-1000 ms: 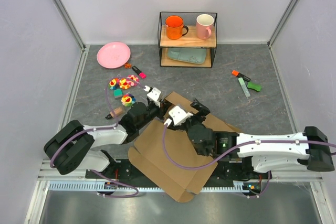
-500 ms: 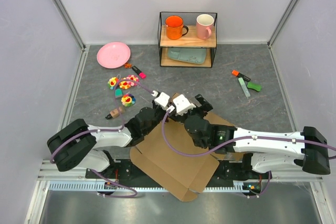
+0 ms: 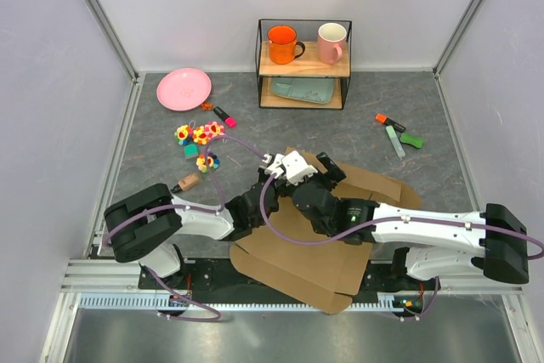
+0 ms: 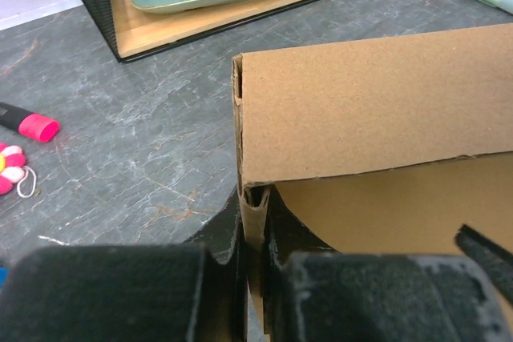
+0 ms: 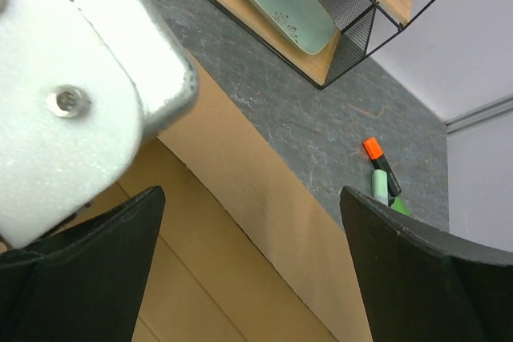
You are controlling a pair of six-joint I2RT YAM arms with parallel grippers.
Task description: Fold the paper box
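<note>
Rightward, left arm (image 3: 200, 217), jaws pinching paper box (image 3: 306, 254)

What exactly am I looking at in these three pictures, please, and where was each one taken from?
These are two white-and-black robot arms bolted at the near edge of a grey stone-patterned table. The wide picture comes from a fixed camera above and behind them; each close-up comes from a camera on one wrist, looking past that arm's own fingers. Their job is folding the plain brown cardboard box, which lies mostly flat with one flap lifted. The left gripper is shut on that flap's edge; the right gripper is wide open over the cardboard, holding nothing. Further back are a black wire shelf carrying an orange mug, a pink mug and a pale green tray, plus a pink plate, highlighter pens and small colourful toys.
</note>
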